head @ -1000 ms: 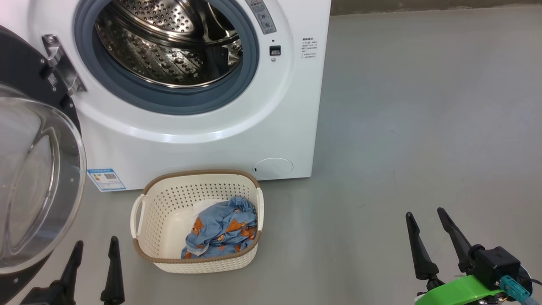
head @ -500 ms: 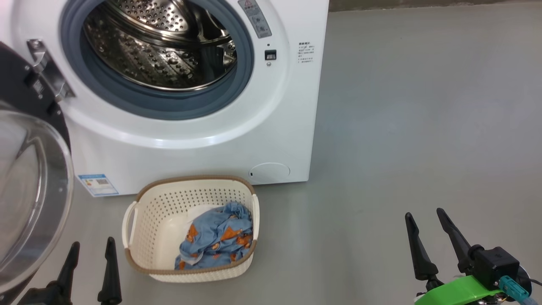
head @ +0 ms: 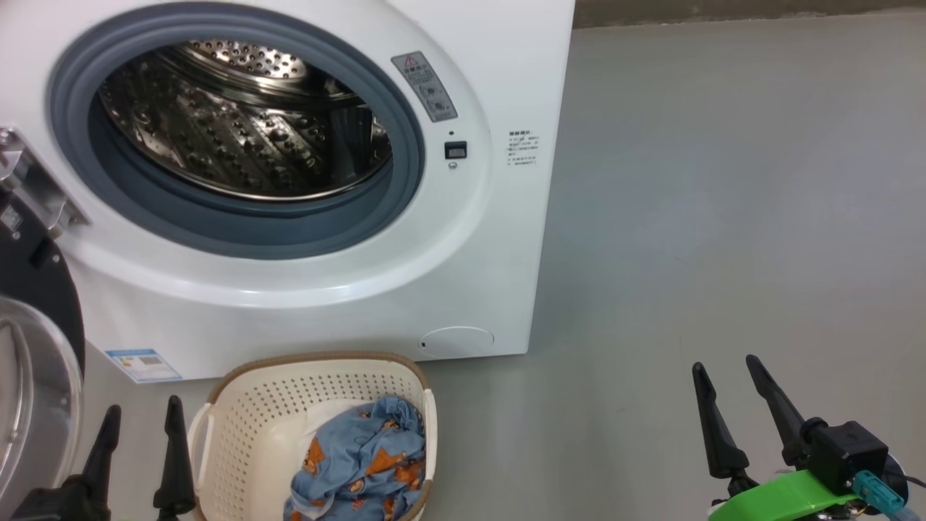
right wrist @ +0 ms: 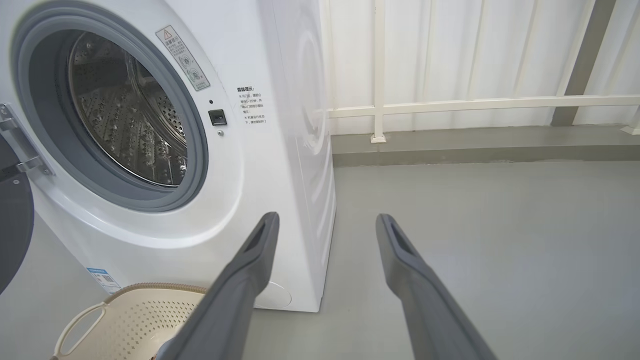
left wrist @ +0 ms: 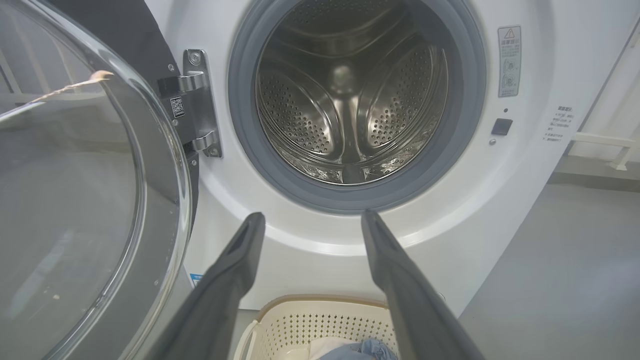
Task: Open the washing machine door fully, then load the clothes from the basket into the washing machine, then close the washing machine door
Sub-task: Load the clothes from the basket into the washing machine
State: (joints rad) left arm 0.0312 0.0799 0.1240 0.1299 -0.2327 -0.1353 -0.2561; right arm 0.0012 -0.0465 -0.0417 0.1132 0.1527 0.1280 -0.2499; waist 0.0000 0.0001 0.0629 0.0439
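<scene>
Left gripper point(head: 142, 405) is hanging with its two dark fingers spread wide and nothing between them, low at the near left, just beside the basket point(head: 253, 405). To its left the washing machine door point(head: 29, 405) is standing swung out on its hinge, glass bowl facing this way, so the opening step is looking done and loading is looking like the step in hand. The basket is sitting on the floor point(head: 723, 217) right in front of the washing machine point(head: 470, 239), and the clothes point(head: 362, 463) are lying bunched in its right half, blue bear print over a piece of white.

To do this well, the left arm should be coming down over that heap from above, closing on the highest fold so the white piece is coming along too, then lifting clear of the braided rim. The load should be going deep into the drum point(head: 239, 137), past the grey ring point(head: 253, 239), so no cloth is trailing across it. The arm should be keeping off the door glass.

Right gripper point(head: 725, 362) is hovering equally spread and empty over bare floor, well apart from the basket
</scene>
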